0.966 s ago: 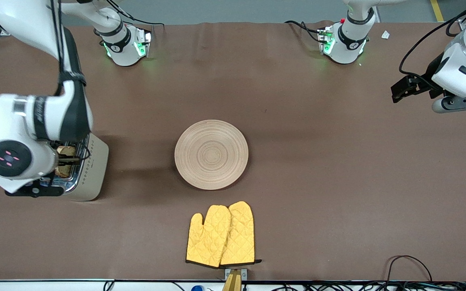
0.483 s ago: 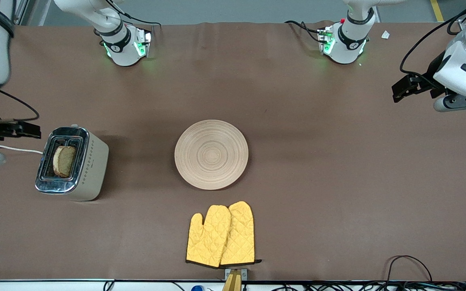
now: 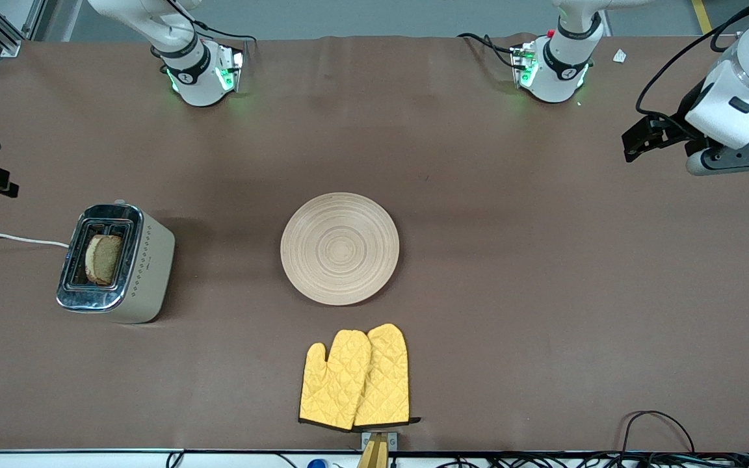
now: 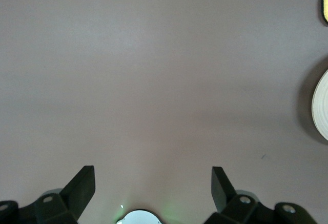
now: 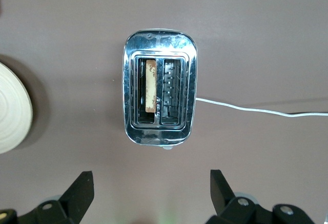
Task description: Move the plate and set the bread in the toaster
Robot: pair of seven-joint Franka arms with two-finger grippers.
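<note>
Black fingers of the right pincer [image 5: 151,196] stand spread and empty above the toaster [image 3: 116,262], bread [image 3: 103,259] in one slot. Left pincer [image 4: 154,190], likewise released, hangs over bare bench [image 3: 543,273]. Mid-bench lies the plate [image 3: 340,248].

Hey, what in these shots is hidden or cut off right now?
- Bread: right wrist view shows only its top edge; the toaster slot hides the rest.
- Plate: cut by the edge in both wrist views.
- Right gripper: nearly out of the front view.
- Oven mitts: whether one overlaps the other is unclear.
</note>
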